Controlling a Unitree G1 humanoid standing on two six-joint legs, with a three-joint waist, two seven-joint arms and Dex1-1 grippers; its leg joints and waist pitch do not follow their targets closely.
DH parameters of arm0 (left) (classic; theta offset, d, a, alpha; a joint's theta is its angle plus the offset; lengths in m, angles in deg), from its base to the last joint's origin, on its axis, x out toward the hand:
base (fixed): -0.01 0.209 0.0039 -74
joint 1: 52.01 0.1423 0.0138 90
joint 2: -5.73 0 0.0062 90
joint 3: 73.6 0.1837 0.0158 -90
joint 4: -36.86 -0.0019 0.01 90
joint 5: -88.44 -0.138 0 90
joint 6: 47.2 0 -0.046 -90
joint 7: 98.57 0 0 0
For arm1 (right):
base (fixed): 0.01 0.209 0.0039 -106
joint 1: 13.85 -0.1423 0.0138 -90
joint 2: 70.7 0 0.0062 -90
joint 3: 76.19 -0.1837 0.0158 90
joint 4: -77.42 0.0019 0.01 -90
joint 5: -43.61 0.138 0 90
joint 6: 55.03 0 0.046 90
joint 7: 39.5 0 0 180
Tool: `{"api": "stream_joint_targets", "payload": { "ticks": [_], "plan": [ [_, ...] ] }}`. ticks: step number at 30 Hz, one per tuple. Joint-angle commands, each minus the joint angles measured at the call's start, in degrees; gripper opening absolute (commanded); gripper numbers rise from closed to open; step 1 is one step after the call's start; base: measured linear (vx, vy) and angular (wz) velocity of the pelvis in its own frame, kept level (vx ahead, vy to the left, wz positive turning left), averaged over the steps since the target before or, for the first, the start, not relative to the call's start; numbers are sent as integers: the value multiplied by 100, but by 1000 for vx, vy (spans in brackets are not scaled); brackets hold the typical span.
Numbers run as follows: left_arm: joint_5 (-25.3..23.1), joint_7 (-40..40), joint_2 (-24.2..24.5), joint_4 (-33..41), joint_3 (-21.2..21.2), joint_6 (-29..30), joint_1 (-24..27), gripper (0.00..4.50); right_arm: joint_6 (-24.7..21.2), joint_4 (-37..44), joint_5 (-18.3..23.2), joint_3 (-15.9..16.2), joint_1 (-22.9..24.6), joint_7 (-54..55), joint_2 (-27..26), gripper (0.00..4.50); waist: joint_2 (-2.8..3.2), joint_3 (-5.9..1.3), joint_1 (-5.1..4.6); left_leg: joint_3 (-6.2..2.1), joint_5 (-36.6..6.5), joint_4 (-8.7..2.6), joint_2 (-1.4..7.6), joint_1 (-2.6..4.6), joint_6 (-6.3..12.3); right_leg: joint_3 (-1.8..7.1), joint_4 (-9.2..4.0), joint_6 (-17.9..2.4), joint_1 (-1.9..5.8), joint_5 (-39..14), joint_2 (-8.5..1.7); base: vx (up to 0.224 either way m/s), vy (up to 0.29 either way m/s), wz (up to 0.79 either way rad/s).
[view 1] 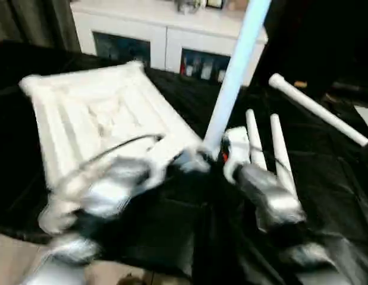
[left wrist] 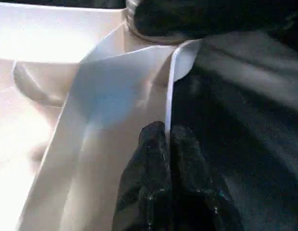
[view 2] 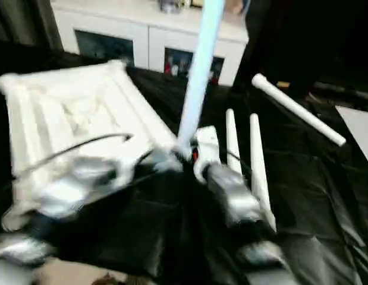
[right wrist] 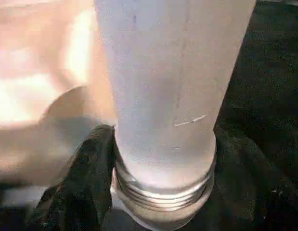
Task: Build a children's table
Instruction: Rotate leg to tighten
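Right gripper [right wrist: 158, 183] grips scratched white leg [view 1: 234, 77].

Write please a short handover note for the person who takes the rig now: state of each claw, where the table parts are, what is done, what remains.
Left claw: shut, pinching the rim of the tabletop, which lies ribbed side up on the black cloth.
Right claw: closed around the threaded end of one leg, held upright at the tabletop's near corner.
Other legs: two lie side by side on the cloth, one lies apart, farther right.
Done: no leg can be confirmed as fitted yet; this one is at the corner.
Left: seat this leg, fit the other three, then turn the table upright.
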Motion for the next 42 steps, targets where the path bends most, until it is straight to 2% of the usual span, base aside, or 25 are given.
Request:
{"api": "stream_joint_targets", "payload": {
  "ticks": [1, 3, 4, 5, 6, 7, 8, 9, 11, 12, 13, 15, 16, 19, 22, 26, 28, 29, 30, 32, 34, 35, 36, 38, 42],
  "plan": [
    [12, 1016, -368, -400, -374, 6, -105, 0, -22, -412, -28, -85, 34, 505, -200, 266, 49, -345, -28, -111, -1638, -442, 260, 116, -313, 262, -518, -845, 138, -1635, -483, 0, 0, 0],
    [-31, 1502, -783, -732, -419, -140, -247, 0, 110, -729, -130, -10, -138, 887, -489, 266, 39, -349, -21, -92, -1557, -427, 240, 126, -254, 267, -514, -846, 136, -1422, -474, 0, 0, 0],
    [-63, 1630, -866, -815, -428, -201, -286, 0, 150, -817, -163, 15, -193, 940, -556, 266, 23, -353, -23, -92, -1449, -426, 224, 80, -165, 268, -504, -805, 181, -1321, -472, 0, 0, 0],
    [-92, 1715, -917, -866, -433, -245, -313, 0, 186, -877, -175, 19, -233, 958, -602, 266, 22, -356, -20, -98, -1405, -427, 222, 70, -122, 263, -500, -774, 192, -1296, -474, 0, 0, 0],
    [-149, 1865, -1030, -932, -451, -324, -375, 0, 346, -976, -105, -60, -324, 932, -708, 301, 30, -373, -20, -88, -1361, -415, 220, 74, -43, 263, -499, -739, 184, -1228, -476, 0, 0, 0],
    [-142, 1908, -1060, -912, -487, -371, -386, 0, 411, -938, -39, -94, -336, 812, -731, 301, 39, -382, -12, -89, -1321, -412, 217, 67, 10, 260, -497, -726, 194, -1199, -480, 0, 0, 0],
    [-143, 1961, -1094, -919, -528, -394, -405, 0, 470, -948, -14, -134, -361, 758, -758, 336, 40, -388, -5, -91, -1262, -411, 220, 59, 35, 257, -487, -728, 204, -1126, -478, 0, 0, 0],
    [-143, 1962, -1095, -920, -529, -395, -406, 0, 471, -949, -14, -135, -362, 756, -758, 336, 43, -389, -6, -91, -1175, -411, 226, 42, 70, 252, -472, -753, 210, -959, -474, 0, 0, 0],
    [-166, 1881, -1030, -870, -506, -382, -398, 0, 546, -831, 18, -160, -332, 542, -741, 348, 63, -382, -66, -117, -1262, -443, 217, -10, 117, 237, -473, -736, 243, -984, -466, 0, 0, 0],
    [-195, 1765, -938, -882, -448, -415, -387, 0, 620, -727, -4, -134, -295, 415, -700, 378, 60, -395, -131, -150, -1238, -464, 218, -68, 104, 213, -466, -714, 289, -1033, -473, 0, 0, 0],
    [-195, 1765, -938, -882, -448, -415, -387, 0, 620, -727, -4, -134, -295, 415, -700, 378, 49, -412, -144, -151, -1079, -443, 226, -74, 98, 215, -459, -706, 295, -943, -499, 0, 0, 0],
    [-211, 1564, -763, -806, -388, -511, -343, 0, 638, -412, -5, -85, -191, 257, -560, 387, 59, -419, -102, -104, -978, -389, 223, 24, 199, 240, -447, -845, 224, -623, -470, 0, 0, 0],
    [-214, 1515, -692, -736, -393, -472, -313, 0, 623, -260, -29, -72, -141, 205, -477, 395, 56, -424, -91, -109, -800, -391, 224, -16, 255, 234, -413, -910, 262, -348, -467, 0, 0, 0],
    [-226, 1220, -423, -486, -326, -427, -198, 0, 489, 225, -76, -14, 24, 40, -200, 427, 56, -415, -69, -99, -647, -380, 232, -14, 350, 227, -384, -986, 250, -60, -455, 0, 0, 0],
    [-214, 839, -72, -180, -249, -335, -34, 0, 233, 777, -123, -14, 236, -214, 144, 439, 77, -378, -73, -91, -1001, -412, 244, 17, 186, 236, -444, -935, 224, -622, -451, 0, 0, 0],
    [-74, -52, 572, 234, -69, -373, 233, 0, -233, 1494, 107, 52, 576, -1159, 778, 446, 80, -378, -69, -94, -1086, -420, 241, 22, 126, 245, -444, -876, 230, -693, -429, 0, 0, 0],
    [47, -599, 910, 424, 18, -533, 381, 0, -521, 1883, 417, 212, 776, -1939, 1162, 446, 117, -364, -61, -104, -1215, -432, 256, 23, 136, 253, -463, -879, 226, -849, -444, 0, 0, 0],
    [47, -599, 910, 424, 18, -533, 381, 0, -521, 1883, 417, 212, 776, -1939, 1162, 446, 110, -361, -68, -100, -1258, -440, 262, 24, 138, 251, -471, -889, 228, -866, -438, 0, 0, 0],
    [103, -905, 1077, 546, 82, -708, 457, 0, -562, 2080, 570, 349, 890, -2410, 1370, 446, 114, -364, -65, -99, -1281, -434, 263, 42, 136, 250, -472, -931, 202, -874, -438, 0, 0, 0],
    [355, -1547, 1327, 933, 183, -851, 624, 0, -528, 2338, 666, 578, 1037, -2980, 1653, 446, 121, -364, -51, -105, -1289, -435, 278, 28, 142, 254, -469, -980, 216, -863, -460, 0, 0, 0],
    [547, -2154, 1658, 1399, 385, -725, 751, 0, -673, 2592, 802, 762, 1164, -3506, 1874, 446, 123, -365, -42, -95, -1225, -435, 289, 41, 167, 255, -445, -1074, 203, -738, -449, 0, 0, 0],
    [547, -2154, 1658, 1399, 385, -725, 751, 0, -673, 2592, 802, 762, 1164, -3506, 1874, 446, 132, -360, -32, -93, -1232, -438, 295, 47, 169, 255, -445, -1091, 200, -724, -437, 0, 0, 0],
    [538, -2240, 1739, 1479, 455, -673, 747, 0, -674, 2648, 764, 871, 1182, -3713, 1946, 446, 136, -348, 4, -72, -1299, -431, 299, 86, 159, 258, -456, -1136, 148, -790, -435, 0, 0, 0],
    [531, -2265, 1766, 1494, 472, -691, 739, 0, -681, 2677, 690, 954, 1180, -3820, 1999, 446, 138, -332, 56, -67, -1472, -447, 304, 101, 100, 264, -478, -1106, 135, -1056, -437, 0, 0, 0],
    [497, -2305, 1766, 1479, 481, -736, 730, 0, -479, 2334, 348, 1051, 994, -3578, 1960, 446, 106, -330, 98, -94, -1588, -479, 291, 67, -95, 268, -497, -936, 158, -1477, -470, 0, 0, 0]
  ]
}}
